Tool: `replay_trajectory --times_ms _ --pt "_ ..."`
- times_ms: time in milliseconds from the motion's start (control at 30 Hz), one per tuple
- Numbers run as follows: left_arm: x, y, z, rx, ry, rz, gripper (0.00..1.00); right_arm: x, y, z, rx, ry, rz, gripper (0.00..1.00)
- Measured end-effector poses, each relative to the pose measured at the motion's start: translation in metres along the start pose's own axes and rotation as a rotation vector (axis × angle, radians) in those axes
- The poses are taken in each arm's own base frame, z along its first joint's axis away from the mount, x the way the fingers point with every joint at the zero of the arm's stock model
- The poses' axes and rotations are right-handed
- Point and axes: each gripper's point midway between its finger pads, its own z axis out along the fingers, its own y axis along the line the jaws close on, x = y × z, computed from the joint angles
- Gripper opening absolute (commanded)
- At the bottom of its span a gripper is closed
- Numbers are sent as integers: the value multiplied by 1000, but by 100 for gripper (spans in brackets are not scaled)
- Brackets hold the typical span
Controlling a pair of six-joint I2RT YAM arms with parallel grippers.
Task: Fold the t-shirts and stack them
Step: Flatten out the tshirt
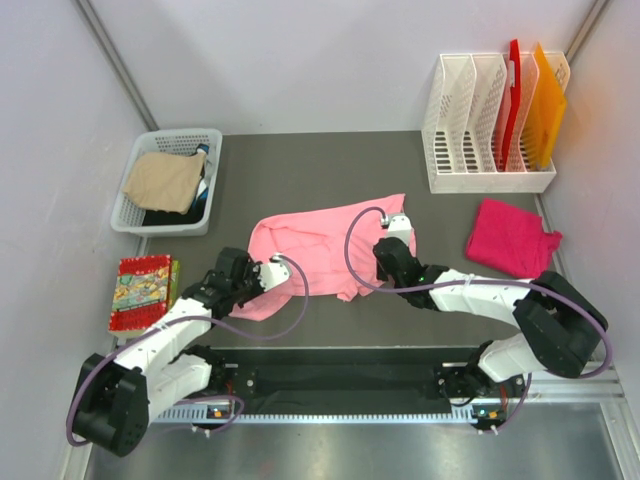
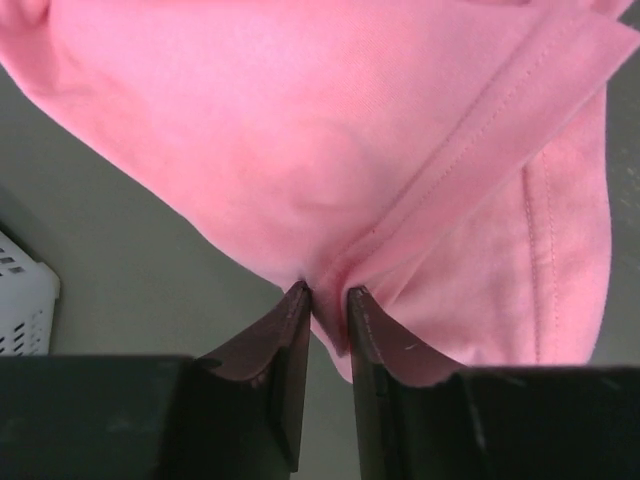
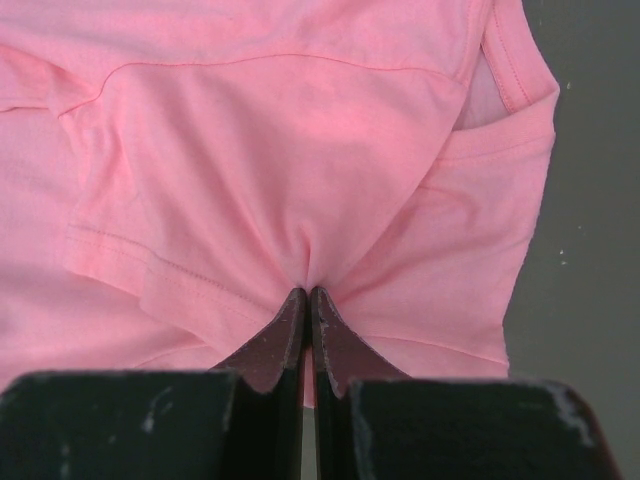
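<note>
Pink t-shirt (image 1: 312, 246) in right gripper (image 3: 307, 296)

Your left gripper (image 2: 328, 300): is pinching a pink t-shirt (image 2: 300, 150) fold, jaws narrowly apart.
Your right gripper (image 3: 308, 296): is clamping that shirt, jaws pressed together.

A white basket (image 1: 185, 134) sits far off to the left of the left tool (image 2: 328, 300) and beyond it. It holds a tan cloth (image 1: 163, 180) lying over darker items. Nearer, to the left of that tool and apart from it, a red-edged patterned flat piece (image 1: 143, 292) lies on the dark grey desk (image 1: 300, 170). Well beyond the right tool (image 3: 307, 295), to its right, stands a white slotted rack (image 1: 490, 182). A red board (image 1: 512, 100) and an orange board (image 1: 545, 105) stand upright in its right-hand slots.
</note>
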Motion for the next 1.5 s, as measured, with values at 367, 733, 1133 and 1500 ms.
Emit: replay_trajectory --times_ms 367,733,1133,1500 --pt "-8 17 1 -79 -21 -1 0 -5 0 -3 -5 -13 -2 0" --pt "-41 93 -41 -344 -111 -56 0 -56 -1 -36 -38 -136 43 0" --pt "-76 182 -128 -645 -275 -180 0 -78 -17 -72 -58 -233 115 3" --pt "-59 162 -98 -569 -221 -172 2 6 -30 -23 65 -16 15 5"
